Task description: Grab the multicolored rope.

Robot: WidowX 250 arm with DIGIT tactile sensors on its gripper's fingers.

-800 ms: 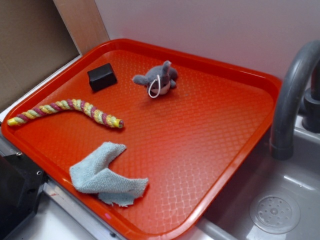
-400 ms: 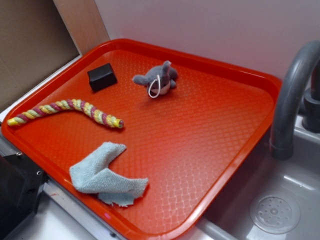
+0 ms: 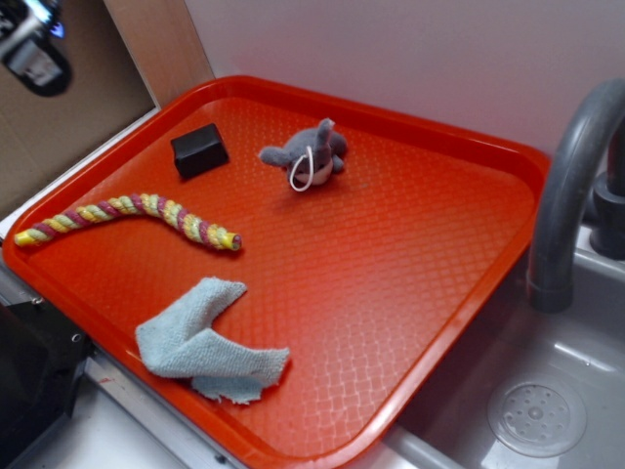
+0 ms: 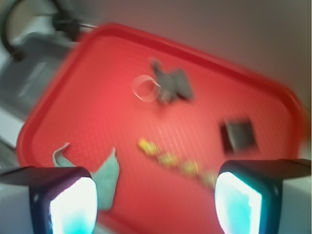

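Hovering end effector (image 4: 156,202), wide apart, high above multicolored rope (image 3: 127,219)

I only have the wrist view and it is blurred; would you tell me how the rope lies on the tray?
Observer: The rope lies flat in a gentle S-curve, and one end reaches the left rim of the tray.
Operator: Is anything touching it?
Observer: No. The black block and the blue cloth both lie apart from it.
Operator: Where is the gripper?
Observer: The gripper is high at the far left, above the tray and over the rope.
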